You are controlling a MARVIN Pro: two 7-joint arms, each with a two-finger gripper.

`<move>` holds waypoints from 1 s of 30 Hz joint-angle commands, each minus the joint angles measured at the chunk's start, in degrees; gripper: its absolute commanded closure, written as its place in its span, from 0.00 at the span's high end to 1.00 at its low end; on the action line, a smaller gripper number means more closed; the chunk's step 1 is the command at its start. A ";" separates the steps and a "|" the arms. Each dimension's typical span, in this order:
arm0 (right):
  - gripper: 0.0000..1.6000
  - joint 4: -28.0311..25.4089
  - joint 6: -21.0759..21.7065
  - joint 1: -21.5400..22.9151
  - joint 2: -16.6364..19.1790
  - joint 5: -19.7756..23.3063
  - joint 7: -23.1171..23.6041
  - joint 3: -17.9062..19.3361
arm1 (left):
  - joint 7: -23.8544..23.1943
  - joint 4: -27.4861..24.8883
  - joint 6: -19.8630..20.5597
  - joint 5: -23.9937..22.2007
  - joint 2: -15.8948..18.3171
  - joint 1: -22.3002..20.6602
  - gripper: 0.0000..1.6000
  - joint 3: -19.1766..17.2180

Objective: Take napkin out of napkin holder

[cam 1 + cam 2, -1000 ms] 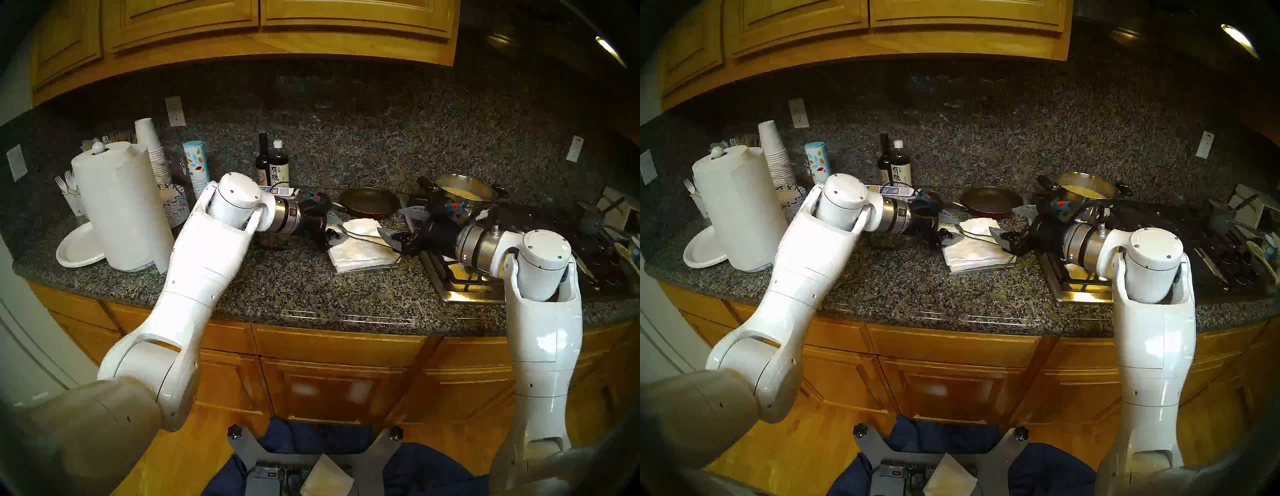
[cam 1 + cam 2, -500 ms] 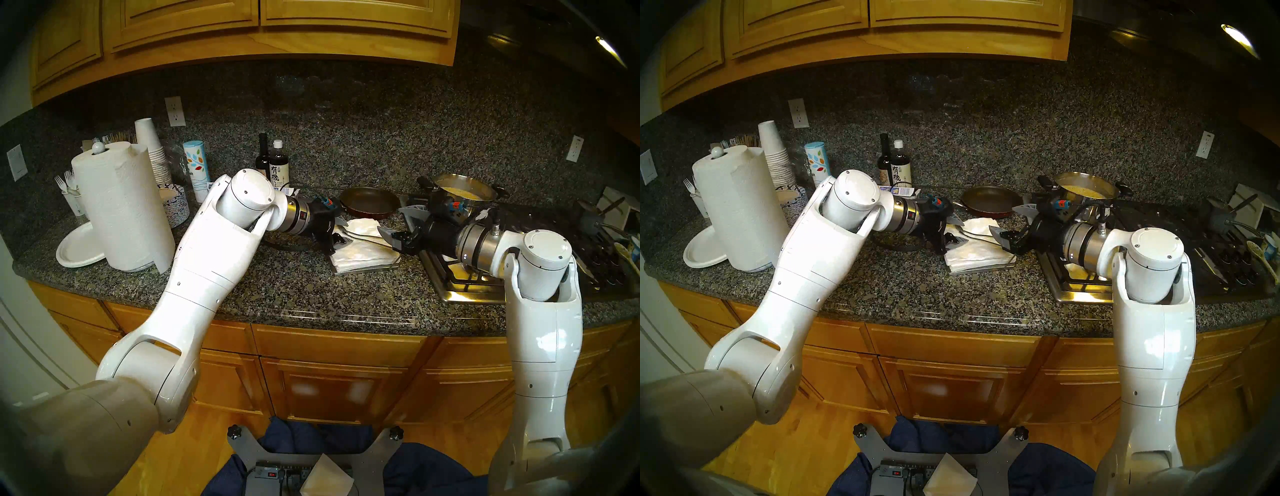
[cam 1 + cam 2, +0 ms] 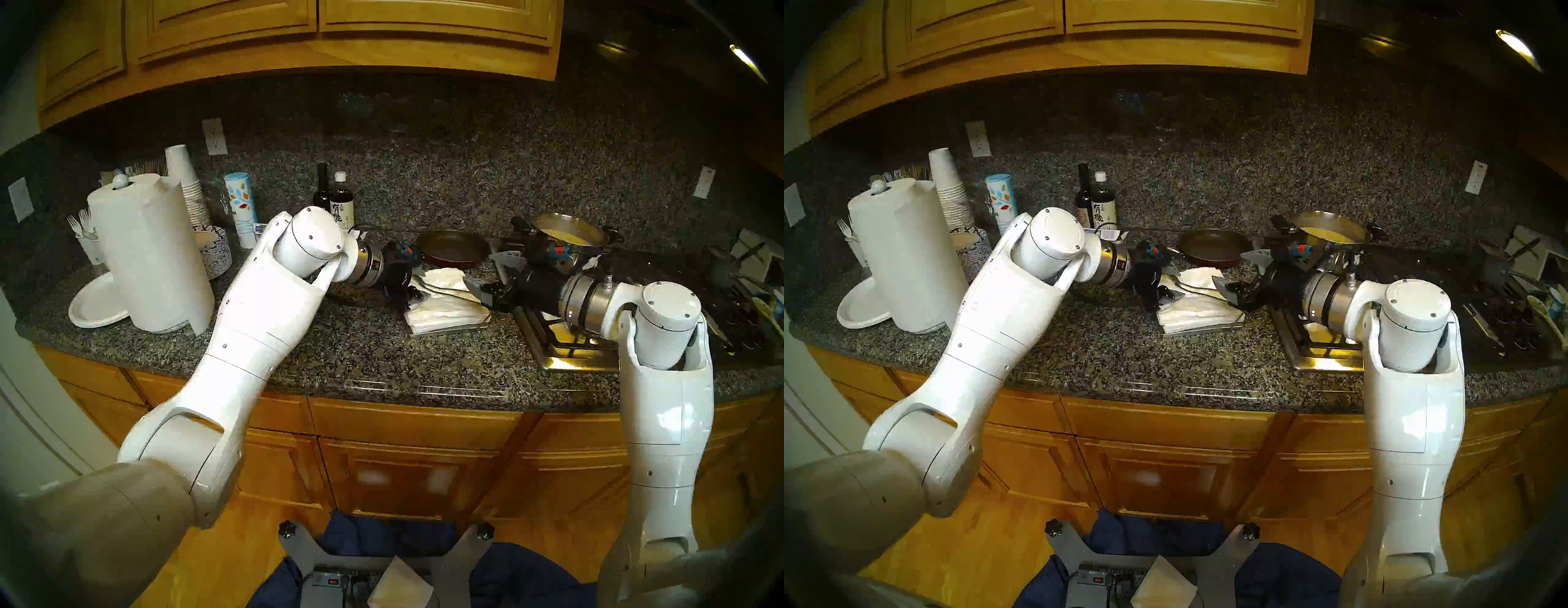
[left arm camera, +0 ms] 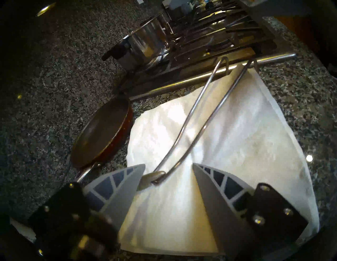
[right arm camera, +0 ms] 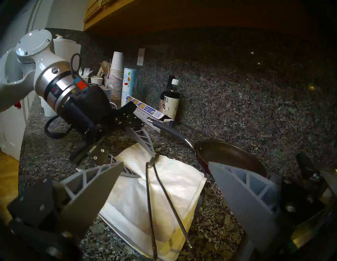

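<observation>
The napkin holder is a flat grey metal tray [image 3: 456, 329] on the granite counter, with a thick stack of white napkins [image 3: 441, 316] on it. The top napkin [image 4: 237, 142] is lightly crinkled and lies under the thin wire arm [image 4: 193, 113]. It also shows in the right wrist view [image 5: 175, 175]. My left gripper [image 4: 169, 164] is open at the stack's left edge. The arm's flattened tip [image 4: 152, 179] sits between the fingers, against the far one [image 4: 118, 184]. My right gripper [image 5: 166, 164] is open and empty above the stack's right side, near the arm's hinge.
A dark frying pan [image 3: 452, 250] lies just behind the holder. A steel pot [image 3: 568, 231] stands on the stove [image 3: 564, 344] at the right. Two bottles [image 3: 341, 204], a paper towel roll [image 3: 148, 254] and a paper plate [image 3: 95, 305] stand to the left.
My left arm has swung right and forward, bringing its open gripper up to the wire arm's tip at the stack's left edge. The right arm has hardly moved.
</observation>
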 commanded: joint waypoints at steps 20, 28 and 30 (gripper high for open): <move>1.00 -1.17 0.08 1.44 -0.05 0.25 -0.73 0.58 | -0.89 -2.37 -1.95 0.41 -0.21 -4.53 0.78 -0.60; 1.00 -1.14 0.04 1.48 -0.10 0.38 -0.69 0.70 | -0.86 -1.08 -2.78 2.63 0.00 -5.22 0.77 0.98; 1.00 -1.22 0.19 1.39 -0.22 0.56 -0.65 0.87 | -0.88 -0.64 -3.48 3.20 0.09 -5.55 0.77 1.35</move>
